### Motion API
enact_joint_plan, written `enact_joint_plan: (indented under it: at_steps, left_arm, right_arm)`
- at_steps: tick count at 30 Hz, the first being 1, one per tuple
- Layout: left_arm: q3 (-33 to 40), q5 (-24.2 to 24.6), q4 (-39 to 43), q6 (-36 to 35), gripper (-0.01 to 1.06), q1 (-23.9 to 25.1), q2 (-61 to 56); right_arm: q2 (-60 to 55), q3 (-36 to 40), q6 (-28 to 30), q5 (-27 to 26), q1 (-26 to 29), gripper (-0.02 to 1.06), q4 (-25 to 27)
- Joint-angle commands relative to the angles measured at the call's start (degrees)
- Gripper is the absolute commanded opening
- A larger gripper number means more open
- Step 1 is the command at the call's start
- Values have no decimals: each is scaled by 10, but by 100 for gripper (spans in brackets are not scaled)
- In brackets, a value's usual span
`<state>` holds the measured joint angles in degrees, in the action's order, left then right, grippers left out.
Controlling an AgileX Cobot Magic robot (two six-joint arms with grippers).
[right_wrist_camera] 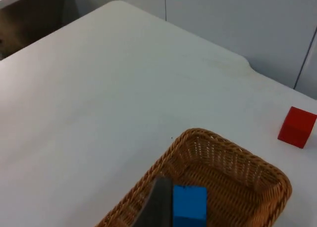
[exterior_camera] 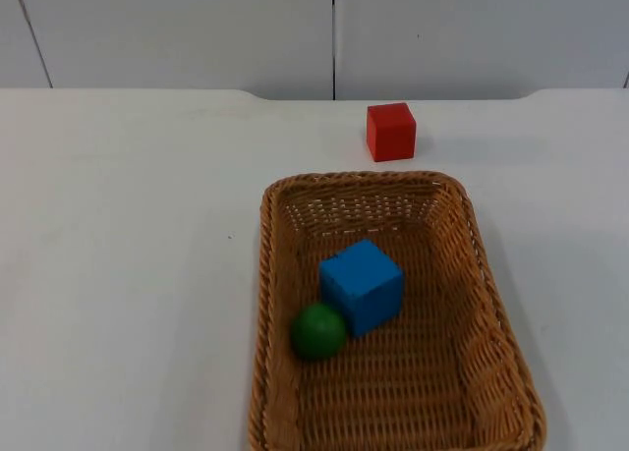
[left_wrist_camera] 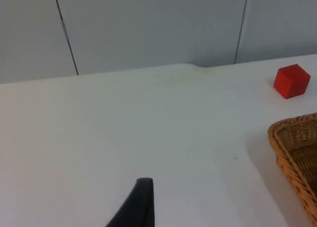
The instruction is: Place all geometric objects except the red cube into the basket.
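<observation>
A woven wicker basket (exterior_camera: pixel 263 274) stands on the white table at the front. Inside it a blue cube (exterior_camera: pixel 362 285) rests near the middle, and a green ball (exterior_camera: pixel 317 331) touches the cube's front left side. A red cube (exterior_camera: pixel 391 131) sits on the table just behind the basket, apart from its rim. My left gripper (left_wrist_camera: pixel 141 207) hangs over bare table to the left of the basket (left_wrist_camera: pixel 292 153), with the red cube (left_wrist_camera: pixel 291 81) far off. My right gripper (right_wrist_camera: pixel 157 207) is high up in front of the basket (right_wrist_camera: pixel 208 138), close to the blue cube (right_wrist_camera: pixel 189 204) in its view; the red cube (right_wrist_camera: pixel 296 127) lies beyond.
The grey partition wall (exterior_camera: pixel 334 33) closes the table at the back. Wide bare table top (exterior_camera: pixel 128 254) lies left of the basket, and a narrower strip to its right.
</observation>
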<state>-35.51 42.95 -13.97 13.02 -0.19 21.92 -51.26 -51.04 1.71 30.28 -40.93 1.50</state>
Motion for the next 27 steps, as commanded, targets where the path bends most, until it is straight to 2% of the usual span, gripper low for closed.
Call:
enact_joint_plan:
  at_steps: [1,7,12,13,18,19,24,27]
  left_arm:
    - [2,15,-11,-6,99,2,-25]
    - [2,53,-7,-9,99,2,-83]
    - [10,87,2,-9,99,2,-150]
    - [10,87,2,-9,99,2,-150]
    - [10,103,14,-9,99,2,-219]
    - [10,103,14,-9,99,2,-219]
    - [10,154,37,-41,99,3,-219]
    - [10,155,61,-58,99,3,-219]
  right_arm:
    - [54,29,7,-1,-3,78,2]
    - [189,95,4,25,-3,78,2]
    - [313,144,-9,88,-3,78,1]
    - [313,144,-9,88,-3,78,1]
    - [424,169,-24,161,-3,78,1]
    - [424,169,-24,161,-3,78,1]
    - [509,169,-26,237,-3,78,0]
    - [513,169,-26,267,-3,78,-3]
